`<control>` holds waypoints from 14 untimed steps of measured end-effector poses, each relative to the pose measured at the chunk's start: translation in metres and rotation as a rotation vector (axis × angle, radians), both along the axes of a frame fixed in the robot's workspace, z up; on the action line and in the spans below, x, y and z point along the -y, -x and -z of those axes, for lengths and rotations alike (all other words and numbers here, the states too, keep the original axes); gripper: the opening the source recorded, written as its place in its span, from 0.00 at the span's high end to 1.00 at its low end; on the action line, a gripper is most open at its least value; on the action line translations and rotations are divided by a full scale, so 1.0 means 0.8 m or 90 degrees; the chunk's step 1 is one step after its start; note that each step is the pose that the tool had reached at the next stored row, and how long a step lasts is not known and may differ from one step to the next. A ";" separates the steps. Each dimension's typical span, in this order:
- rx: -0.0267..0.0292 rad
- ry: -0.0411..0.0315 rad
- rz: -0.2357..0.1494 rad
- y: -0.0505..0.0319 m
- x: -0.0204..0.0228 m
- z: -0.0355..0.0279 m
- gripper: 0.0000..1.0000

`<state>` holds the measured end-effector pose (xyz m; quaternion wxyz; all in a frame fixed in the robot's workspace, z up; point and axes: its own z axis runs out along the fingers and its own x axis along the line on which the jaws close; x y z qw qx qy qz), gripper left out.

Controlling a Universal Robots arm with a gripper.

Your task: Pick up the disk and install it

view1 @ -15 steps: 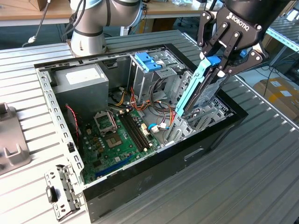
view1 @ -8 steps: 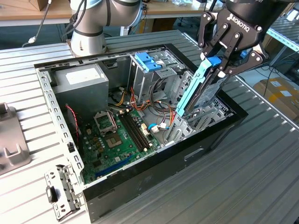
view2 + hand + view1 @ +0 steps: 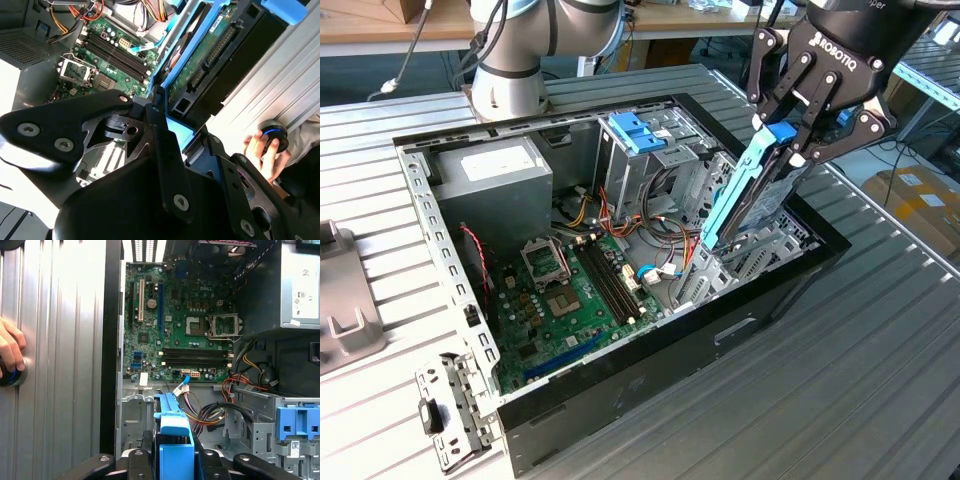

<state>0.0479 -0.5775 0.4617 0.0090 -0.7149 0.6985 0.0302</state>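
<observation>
Pick-up done: the gripper [image 3: 788, 140] is clamped on the upper end of the disk [image 3: 745, 195], right by its blue tab. Install looks unfinished: the disk stands about upright, its lower end down in the drive bay [image 3: 775, 245] at the exterior view's right end of the open computer case [image 3: 650, 345], not yet seated flat. Arm hangs above that end of the case, gripper pointing down in line with the disk

One disk [image 3: 748, 190], dark in blue carrier (tab uppermost); I see it about upright, lower end inside case [image 3: 650, 350].
</observation>
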 end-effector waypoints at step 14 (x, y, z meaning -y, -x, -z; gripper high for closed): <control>0.0000 0.0000 0.000 -0.012 0.0000 0.0016 0.63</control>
